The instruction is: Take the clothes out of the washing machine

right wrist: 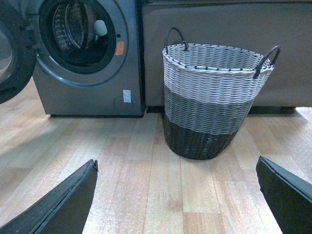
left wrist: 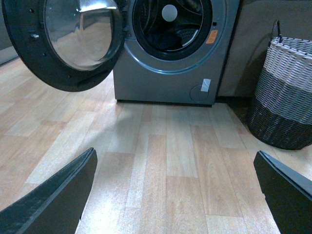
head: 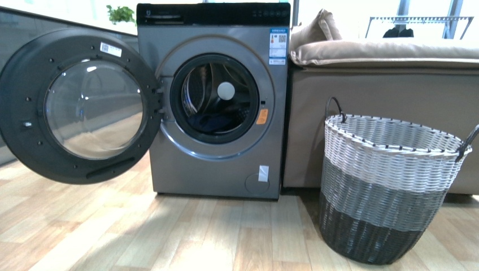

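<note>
The grey washing machine (head: pixel 220 164) stands on the wooden floor with its round door (head: pixel 79 107) swung wide open to the left. Dark navy clothes (head: pixel 210 122) lie low inside the steel drum, also visible as clothes (left wrist: pixel 170 39) in the left wrist view. In the front view neither arm shows. My left gripper (left wrist: pixel 175 190) is open above bare floor, well short of the washing machine (left wrist: pixel 165 80). Over the floor in front of the basket, my right gripper (right wrist: pixel 175 190) is open too and holds nothing; the washing machine (right wrist: pixel 92 92) sits off to one side there.
A woven basket (head: pixel 384 192) in white, grey and black bands, with two dark handles, stands right of the machine; it shows as the basket (right wrist: pixel 214 97) and the basket (left wrist: pixel 285 92). A beige sofa (head: pixel 384 90) sits behind it. The open door juts out over the floor.
</note>
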